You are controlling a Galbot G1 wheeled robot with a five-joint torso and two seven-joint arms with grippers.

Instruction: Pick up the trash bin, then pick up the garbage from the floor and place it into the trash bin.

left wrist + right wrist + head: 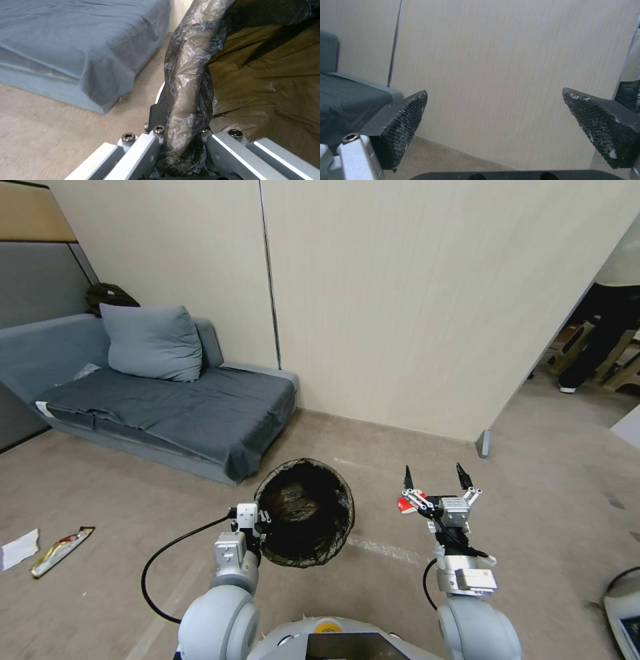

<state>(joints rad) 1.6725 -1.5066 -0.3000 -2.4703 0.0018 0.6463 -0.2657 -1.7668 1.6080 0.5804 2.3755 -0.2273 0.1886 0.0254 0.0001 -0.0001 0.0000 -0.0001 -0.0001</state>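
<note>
My left gripper [259, 525] is shut on the left rim of the trash bin [305, 520], which tilts its dark bag-lined mouth toward me. In the left wrist view the gripper [181, 135] pinches the crinkled bag over the trash bin's rim [186, 82]. My right gripper [437, 477] is held open above the floor, to the right of the bin. Its pads [405, 125] are wide apart with nothing between them. Garbage lies on the floor: a red-and-white wrapper [404, 505] just behind the right gripper, and a white tissue [19, 548] and a snack wrapper [61, 551] far left.
A grey sofa [173, 413] with a cushion [152, 342] stands at the back left, close to the bin. A beige wall panel [427, 313] closes the back. An opening on the right leads to a room where a person [603, 333] stands. A white device [627, 613] sits at the lower right.
</note>
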